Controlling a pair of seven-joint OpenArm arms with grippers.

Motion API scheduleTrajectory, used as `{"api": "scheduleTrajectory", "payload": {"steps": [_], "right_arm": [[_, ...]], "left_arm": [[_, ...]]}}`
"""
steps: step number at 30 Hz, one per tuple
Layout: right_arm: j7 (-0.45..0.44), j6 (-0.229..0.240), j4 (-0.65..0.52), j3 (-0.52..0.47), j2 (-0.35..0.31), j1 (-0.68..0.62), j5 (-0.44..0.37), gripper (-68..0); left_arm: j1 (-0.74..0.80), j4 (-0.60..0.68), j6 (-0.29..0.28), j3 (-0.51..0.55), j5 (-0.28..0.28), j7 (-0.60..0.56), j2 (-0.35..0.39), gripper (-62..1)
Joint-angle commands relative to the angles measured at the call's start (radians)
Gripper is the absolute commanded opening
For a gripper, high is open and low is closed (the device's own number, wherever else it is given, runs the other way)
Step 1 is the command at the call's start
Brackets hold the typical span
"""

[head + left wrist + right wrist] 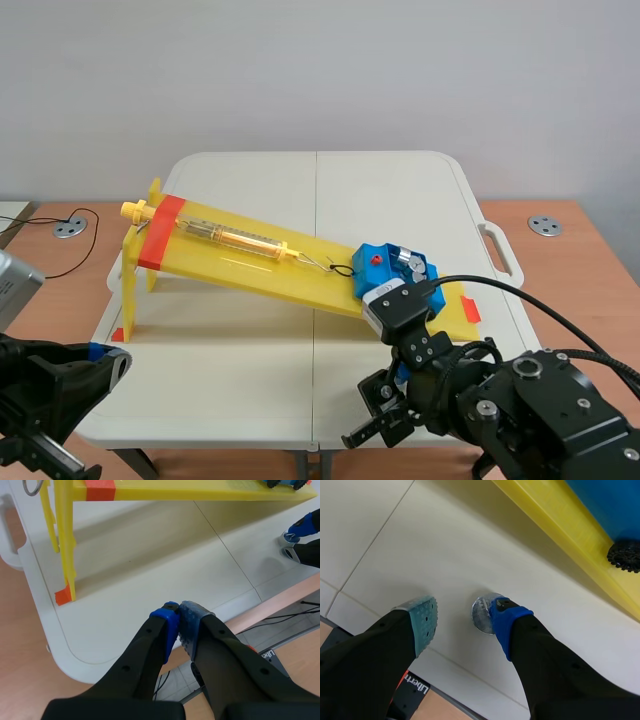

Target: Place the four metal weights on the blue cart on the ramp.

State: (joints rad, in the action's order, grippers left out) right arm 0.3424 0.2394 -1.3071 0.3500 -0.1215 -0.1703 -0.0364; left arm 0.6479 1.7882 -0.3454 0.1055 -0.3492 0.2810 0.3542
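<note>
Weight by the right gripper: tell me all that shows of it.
The weight is a small round piece of shiny metal, lying on the white table, off the cart. It sits inside the open right gripper, against its blue-padded finger, which hides part of it. The yellow ramp is just beyond.

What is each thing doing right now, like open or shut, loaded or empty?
Left gripper: shut on nothing, over the edge of the table.
Right gripper: open, low over the table.
Metal weight: flat on the table beside one finger, not gripped.
Ramp: propped up, sloping.
Blue cart: at the ramp's low end, carrying weights.
</note>
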Motion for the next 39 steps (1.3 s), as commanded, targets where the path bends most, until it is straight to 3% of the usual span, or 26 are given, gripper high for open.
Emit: {"api": "scheduleTrajectory", "payload": {"steps": [1, 6, 16, 22, 28, 33, 39], "right_arm": [[-0.113, -0.038, -0.036, 0.005, 0.02, 0.101, -0.011, -41.8], [-0.106, -0.042, -0.027, 0.005, 0.019, 0.101, -0.011, -46.8], [-0.063, -0.061, -0.026, 0.005, 0.014, 0.101, 0.011, -65.8], [-0.045, -0.06, -0.05, 0.002, -0.004, 0.098, -0.002, -66.8], [0.014, -0.06, -0.236, -0.007, -0.065, 0.04, -0.065, -66.9], [0.064, -0.058, -0.411, -0.074, -0.109, -0.046, -0.126, -66.9], [0.131, -0.002, -0.576, -0.186, -0.159, -0.142, -0.22, -66.9]], "left_arm": [[-0.019, 0.049, -0.028, 0.011, -0.074, -0.097, -0.011, -58.0], [-0.019, 0.049, -0.028, 0.011, -0.074, -0.097, -0.011, -58.0], [-0.019, 0.049, -0.028, 0.011, -0.074, -0.097, -0.011, -58.0], [-0.019, 0.049, -0.028, 0.011, -0.074, -0.097, -0.011, -58.0], [-0.019, 0.049, -0.028, 0.011, -0.074, -0.097, -0.01, -58.0], [-0.019, 0.049, -0.028, 0.011, -0.074, -0.097, -0.01, -58.0], [-0.019, 0.049, -0.028, 0.011, -0.074, -0.097, -0.01, -58.0]]}}
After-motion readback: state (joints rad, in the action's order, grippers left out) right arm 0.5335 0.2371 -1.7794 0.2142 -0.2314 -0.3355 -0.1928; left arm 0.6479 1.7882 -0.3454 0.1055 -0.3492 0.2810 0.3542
